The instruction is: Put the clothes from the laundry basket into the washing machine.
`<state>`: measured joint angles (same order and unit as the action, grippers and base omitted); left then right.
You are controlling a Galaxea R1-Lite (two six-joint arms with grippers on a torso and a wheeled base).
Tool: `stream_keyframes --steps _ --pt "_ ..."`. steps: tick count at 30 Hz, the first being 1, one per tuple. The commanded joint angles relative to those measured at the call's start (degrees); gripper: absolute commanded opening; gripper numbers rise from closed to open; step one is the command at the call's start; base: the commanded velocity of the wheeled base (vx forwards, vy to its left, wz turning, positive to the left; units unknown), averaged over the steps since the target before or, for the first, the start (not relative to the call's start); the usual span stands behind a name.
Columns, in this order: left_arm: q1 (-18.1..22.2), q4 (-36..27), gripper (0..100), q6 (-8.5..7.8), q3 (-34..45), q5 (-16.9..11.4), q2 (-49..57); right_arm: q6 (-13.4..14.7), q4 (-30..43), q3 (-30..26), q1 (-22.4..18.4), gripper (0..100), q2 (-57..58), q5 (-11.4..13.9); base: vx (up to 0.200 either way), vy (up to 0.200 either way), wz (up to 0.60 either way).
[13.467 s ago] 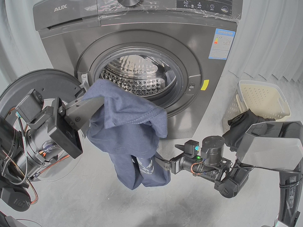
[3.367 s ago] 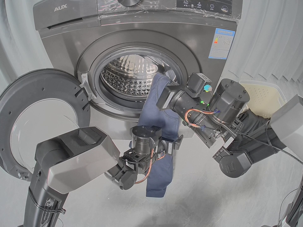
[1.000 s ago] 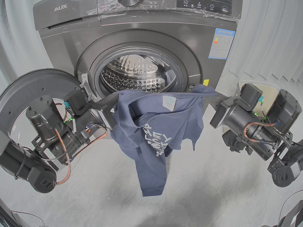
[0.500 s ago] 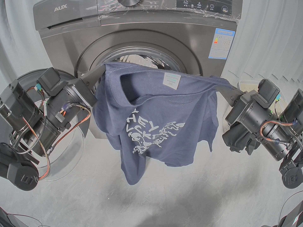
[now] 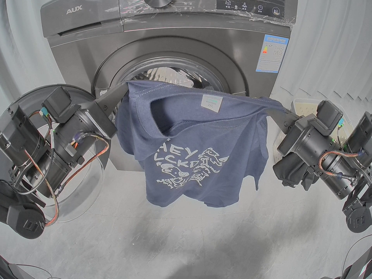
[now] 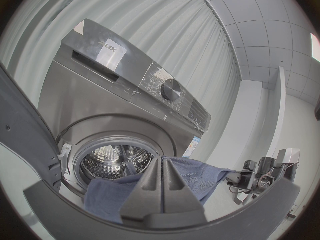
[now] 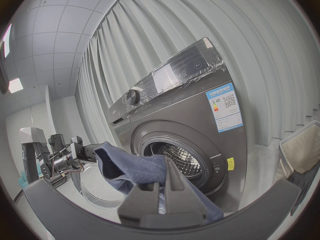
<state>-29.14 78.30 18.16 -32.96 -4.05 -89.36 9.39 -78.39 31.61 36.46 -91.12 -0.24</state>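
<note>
A navy T-shirt with white print hangs spread out in front of the washing machine's open drum, which it mostly covers. My left gripper is shut on one shoulder and my right gripper is shut on the other. From the left wrist the gripper pinches the blue cloth beside the drum. The right wrist view has its gripper clamped on the shirt. The cream laundry basket stands at the right with a black garment hanging over its front.
The round washer door stands swung open at the left, behind my left arm. Pale curtains hang behind the machine. Grey floor lies bare below the shirt.
Over the last second both grippers rose and drew apart, stretching the shirt flat across the drum opening. In the last half second its hanging lower part pulled up and the top edge sank slightly.
</note>
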Motion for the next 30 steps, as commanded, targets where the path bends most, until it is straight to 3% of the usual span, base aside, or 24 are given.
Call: stream_keyframes --steps 1,7,17,30 --pt "-0.31 -0.69 0 -0.15 2.73 -0.44 2.52 -0.07 0.07 -1.38 -1.04 0 0.42 -0.2 0.0 0.0 0.0" --pt "-0.66 -0.87 0 -0.5 6.86 -2.9 2.87 -0.07 0.87 -1.99 -2.71 0 0.51 0.24 0.0 0.0 0.0" --pt "-4.0 0.1 0 -4.28 6.16 -4.21 -2.4 -0.16 0.95 -4.28 -2.1 0 0.25 1.21 0.0 0.0 0.0" --pt "-3.82 0.01 0 -4.45 5.54 -6.41 -3.54 -0.69 0.07 -2.17 -1.13 0 -1.16 1.21 0.0 0.0 0.0"
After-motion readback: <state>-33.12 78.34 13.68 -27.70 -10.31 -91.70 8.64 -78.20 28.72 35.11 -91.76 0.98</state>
